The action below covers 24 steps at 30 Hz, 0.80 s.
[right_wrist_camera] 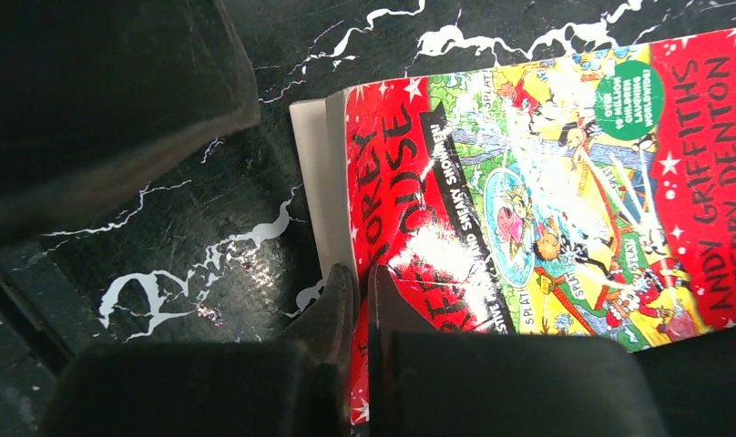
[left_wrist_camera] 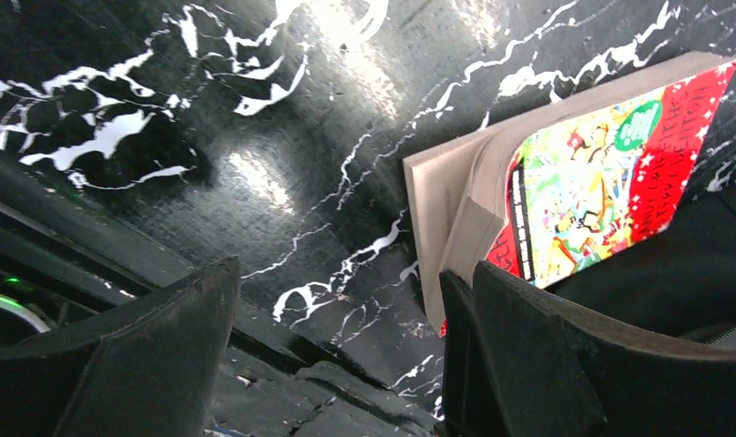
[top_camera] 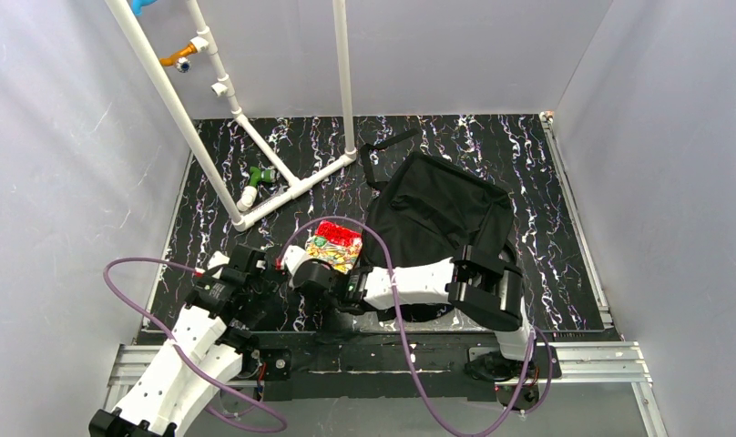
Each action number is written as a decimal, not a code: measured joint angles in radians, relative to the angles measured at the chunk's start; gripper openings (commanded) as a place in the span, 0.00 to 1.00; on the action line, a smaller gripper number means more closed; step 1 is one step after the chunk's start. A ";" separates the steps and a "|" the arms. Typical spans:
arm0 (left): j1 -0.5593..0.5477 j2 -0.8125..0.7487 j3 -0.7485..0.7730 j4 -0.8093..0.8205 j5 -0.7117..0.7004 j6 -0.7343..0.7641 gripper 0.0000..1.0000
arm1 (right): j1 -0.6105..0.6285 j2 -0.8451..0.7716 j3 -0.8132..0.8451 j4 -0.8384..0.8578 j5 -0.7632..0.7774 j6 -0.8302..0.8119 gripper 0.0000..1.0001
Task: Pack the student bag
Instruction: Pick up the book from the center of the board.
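Pretty clearly a robotics lab test cell, not anyone's home. Plain grey panel walls (top_camera: 64, 137) box in a black marbled worktop (top_camera: 546, 182). A white left arm (top_camera: 187, 355) and right arm (top_camera: 410, 278) sit on aluminium rails (top_camera: 583, 353) along its near edge, and there's a white PVC pipe frame (top_camera: 180, 114) by the far left corner.

Black student bag (top_camera: 437, 214); book cover (top_camera: 335, 244) red with multicoloured cartoons; tabletop (top_camera: 546, 182) black, veined white.

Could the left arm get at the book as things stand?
Probably yes: the left gripper is open, and the book lies right beside one of its fingers on the table, nothing between. The right gripper, shut on the book's near edge, may crowd it.
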 measured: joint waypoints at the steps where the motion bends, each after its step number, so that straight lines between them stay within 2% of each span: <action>1: 0.000 0.002 0.000 0.009 0.010 0.003 0.98 | -0.010 -0.005 -0.005 0.004 -0.023 0.008 0.01; 9: 0.000 -0.018 0.010 0.034 0.055 0.035 0.96 | -0.096 -0.050 -0.030 0.009 -0.211 0.087 0.01; 18: 0.000 -0.153 0.096 0.055 0.062 0.056 0.98 | -0.240 -0.154 -0.039 -0.004 -0.405 0.205 0.01; 24: 0.000 -0.161 0.052 0.182 0.204 -0.027 0.98 | -0.280 -0.181 -0.028 -0.007 -0.463 0.255 0.01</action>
